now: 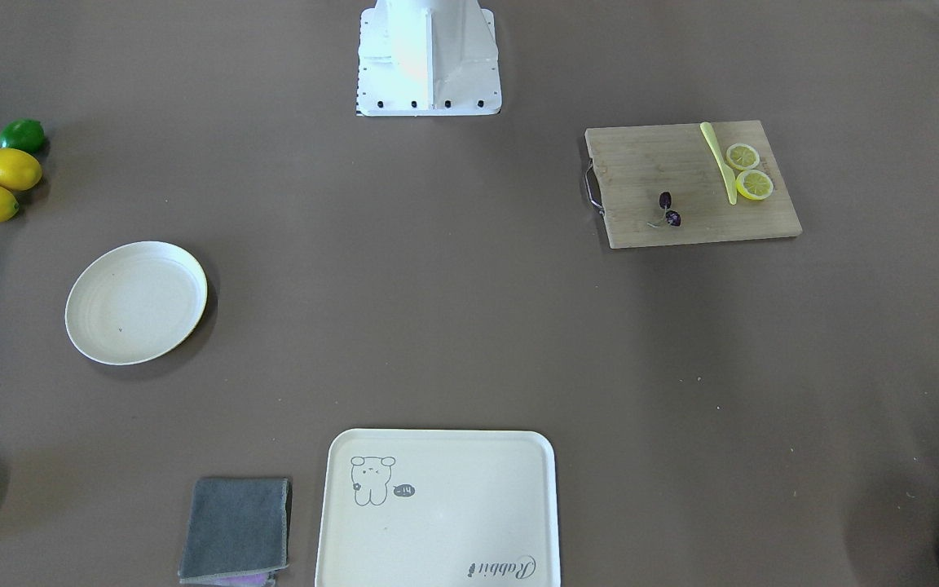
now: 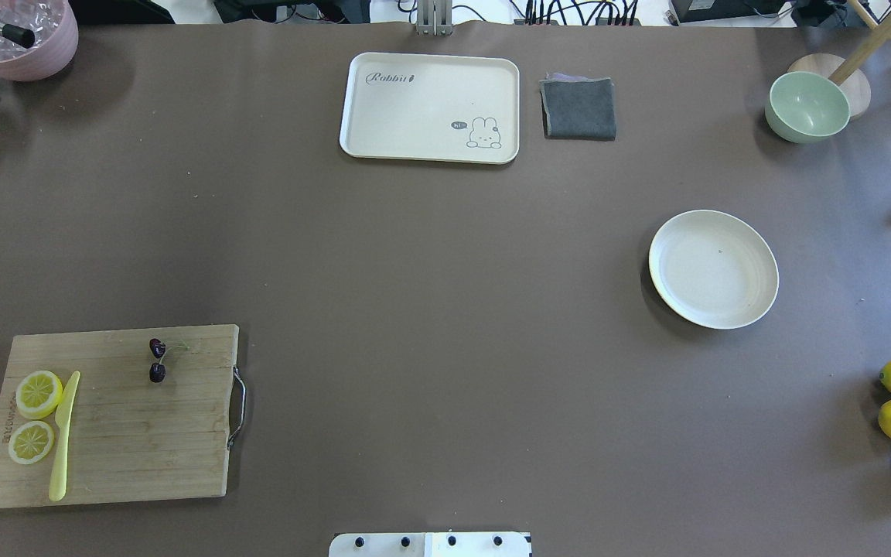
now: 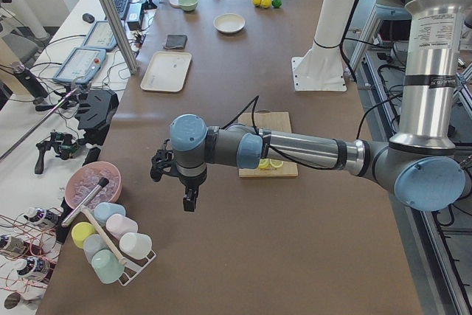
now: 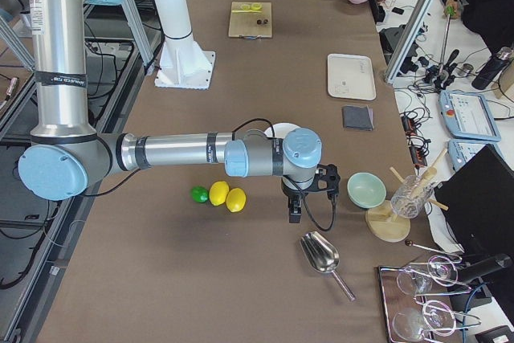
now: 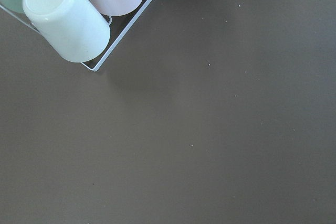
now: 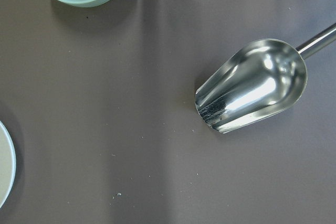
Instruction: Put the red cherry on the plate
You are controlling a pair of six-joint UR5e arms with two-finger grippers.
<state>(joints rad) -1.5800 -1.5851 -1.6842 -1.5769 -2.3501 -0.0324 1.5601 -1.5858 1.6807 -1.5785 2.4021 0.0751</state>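
The near left arm (image 3: 295, 149) stretches across the brown table (image 3: 295, 256), and the left gripper (image 3: 190, 201) points down beside a pink bowl (image 3: 93, 184) and a rack of cups (image 3: 110, 245) — how its jaws stand cannot be told. Behind the arm lies a wooden board (image 3: 279, 122) with lemon slices (image 3: 268, 164). Far off sit a cream tray (image 3: 167, 71) and the plate (image 3: 229, 23).

the tray (image 2: 430, 100) has the word "rabbit" in script letters in one corner, and "hi~" in a small dark bubble by the drawn animal. it lies well apart from the left pincer (image 3: 190, 206). the mark on the board (image 2: 144, 441) edge is too small to read.
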